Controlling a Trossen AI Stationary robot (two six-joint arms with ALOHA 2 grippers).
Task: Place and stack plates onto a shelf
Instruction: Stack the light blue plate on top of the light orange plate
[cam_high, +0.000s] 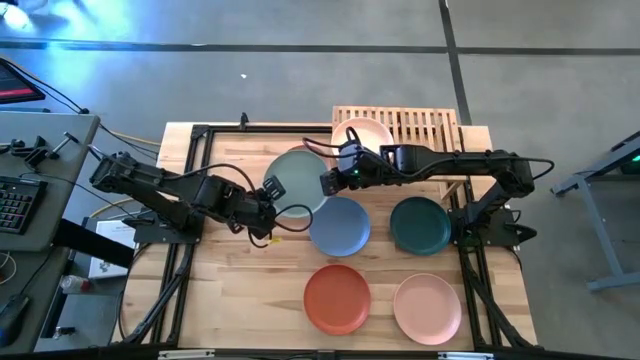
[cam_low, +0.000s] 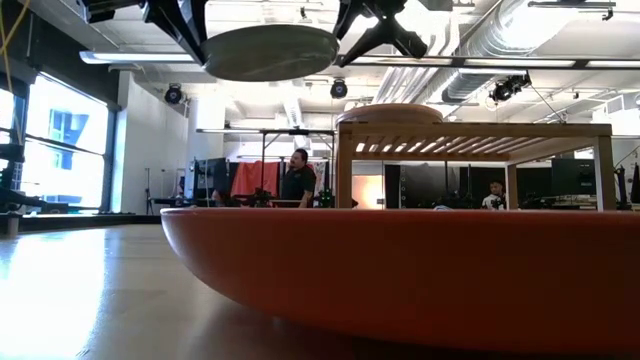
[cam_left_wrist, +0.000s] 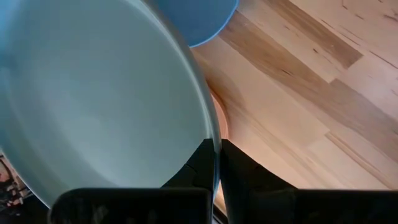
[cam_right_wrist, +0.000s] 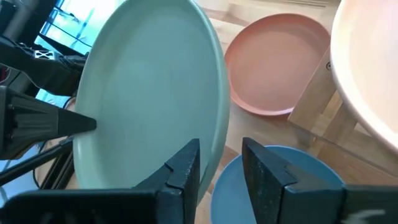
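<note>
The pale teal plate (cam_high: 298, 180) is lifted above the table; the low view shows it (cam_low: 270, 52) about level, well above the tabletop. My left gripper (cam_high: 272, 190) is shut on its left rim. My right gripper (cam_high: 326, 183) is open at the opposite rim, with a finger on either side of the edge (cam_right_wrist: 217, 134). The light-wood shelf (cam_high: 425, 125) stands at the far edge, and a pale peach plate (cam_high: 362, 135) lies flat on its slats. Another peach plate (cam_right_wrist: 280, 62) lies on the table beside a shelf leg, hidden in the high view. My left gripper pinches the teal plate's rim (cam_left_wrist: 213, 134) between its two fingers, one on the upper face and one underneath. It comes steeply down from the table's left side. The plate is lifted clear and stands out beyond the fingers, about level. My right gripper straddles the far rim; whether it touches, I cannot tell.
On the table lie a blue plate (cam_high: 340, 225), a dark green plate (cam_high: 420, 225), a terracotta plate (cam_high: 337, 298) and a pink plate (cam_high: 427, 308). The terracotta one fills the low view's foreground (cam_low: 420, 270). People sit in the room behind.
</note>
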